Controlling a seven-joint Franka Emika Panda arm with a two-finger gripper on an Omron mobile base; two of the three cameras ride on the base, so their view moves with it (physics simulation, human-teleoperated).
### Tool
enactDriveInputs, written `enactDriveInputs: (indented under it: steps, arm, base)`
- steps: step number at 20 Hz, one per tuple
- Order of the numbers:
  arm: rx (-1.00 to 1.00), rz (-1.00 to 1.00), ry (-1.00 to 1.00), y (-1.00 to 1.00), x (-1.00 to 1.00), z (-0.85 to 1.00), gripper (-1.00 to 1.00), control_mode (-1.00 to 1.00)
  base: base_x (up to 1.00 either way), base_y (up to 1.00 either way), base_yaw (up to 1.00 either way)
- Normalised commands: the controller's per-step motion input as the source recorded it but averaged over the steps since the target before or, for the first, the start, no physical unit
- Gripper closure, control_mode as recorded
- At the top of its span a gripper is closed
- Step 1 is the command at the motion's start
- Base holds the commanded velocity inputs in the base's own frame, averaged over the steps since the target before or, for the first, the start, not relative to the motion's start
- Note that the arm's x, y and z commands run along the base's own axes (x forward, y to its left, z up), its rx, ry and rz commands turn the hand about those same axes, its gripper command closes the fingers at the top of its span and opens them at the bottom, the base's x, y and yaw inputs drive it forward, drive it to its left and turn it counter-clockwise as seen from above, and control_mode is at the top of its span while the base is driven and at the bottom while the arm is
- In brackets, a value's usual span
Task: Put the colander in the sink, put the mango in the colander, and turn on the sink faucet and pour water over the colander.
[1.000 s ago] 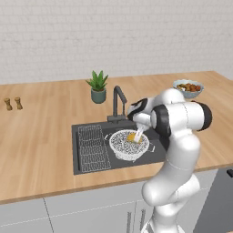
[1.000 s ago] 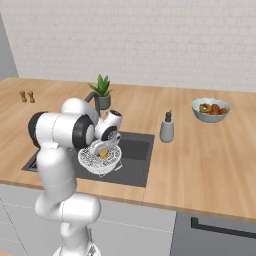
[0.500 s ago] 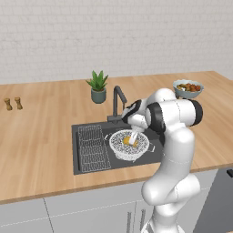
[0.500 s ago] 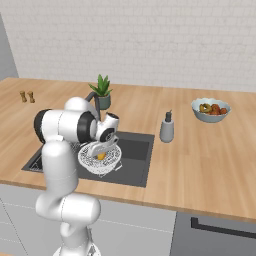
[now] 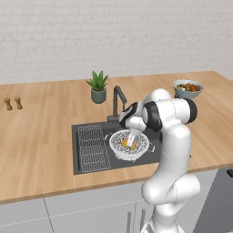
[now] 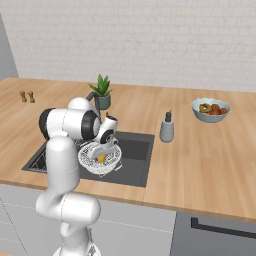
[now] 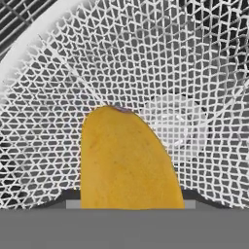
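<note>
At the far left of the wooden desk stand two small brown shakers, side by side. Further right, the dark grey sink is set into the desk, with a wire grid rack lying in its left part. Behind the sink stands a potted plant, and just beside it the dark sink faucet rises at the basin's back edge. The white mesh colander sits in the sink to the right of the rack. The yellow-orange mango is inside the colander. The pincer reaches down into the colander right at the mango; the mango sits between the fingers, but whether they grip it or stand loose around it cannot be told. In the right base view a grey soap dispenser stands on the desk just right of the sink. Far right sits a grey-blue fruit bowl with reddish fruit.
</note>
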Motion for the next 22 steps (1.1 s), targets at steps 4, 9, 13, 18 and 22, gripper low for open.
enactDriveInputs:
  steps: [4,9,13,18,22]
  arm:
    - [-0.06,0.0,0.0,0.01,0.03,-0.1,1.0,-1.0]
    - [-0.05,-0.01,0.0,0.02,0.07,-0.11,-1.0,-1.0]
    - [-0.02,0.0,0.0,0.0,0.01,-0.01,-1.0,-1.0]
    - [0.0,0.0,0.0,0.0,0.0,0.12,-1.0,-1.0]
    - [0.0,0.0,0.0,0.0,0.0,0.44,-1.0,-1.0]
  base:
    - [0.0,0.0,0.0]
    - [0.0,0.0,0.0]
    - [0.0,0.0,0.0]
    - [0.0,0.0,0.0]
    - [0.0,0.0,0.0]
